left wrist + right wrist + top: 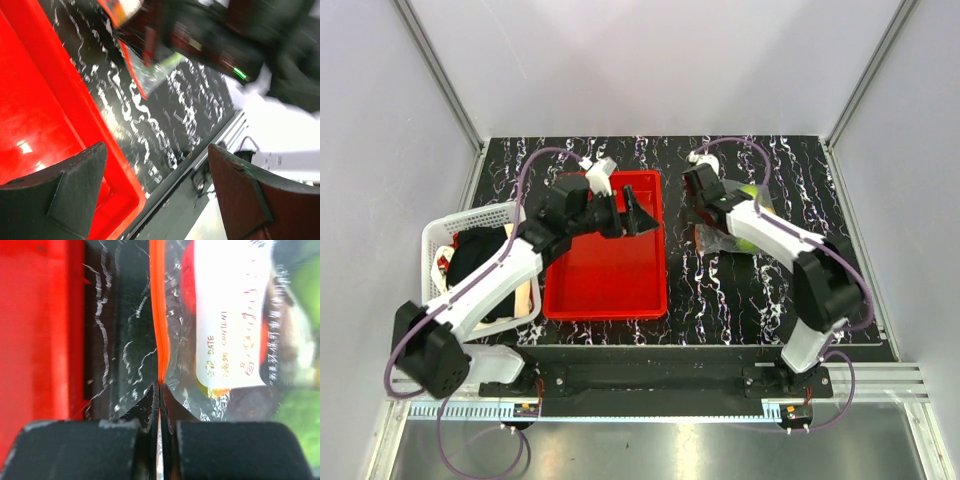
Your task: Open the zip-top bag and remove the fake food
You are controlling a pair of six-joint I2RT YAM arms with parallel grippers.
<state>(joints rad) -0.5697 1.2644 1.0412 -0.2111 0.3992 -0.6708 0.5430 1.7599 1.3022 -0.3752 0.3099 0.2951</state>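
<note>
Closely seen, the right gripper (160,407) pinches the orange zip strip (159,315) of the zip-top bag (177,355), which lies right of bench centre beside the red tray (45,330). Its white label (235,315) reads "DATE" and "CONTENT". Fake food (300,285) shows inside. The left gripper (155,165) gapes wide above the tray.
</note>
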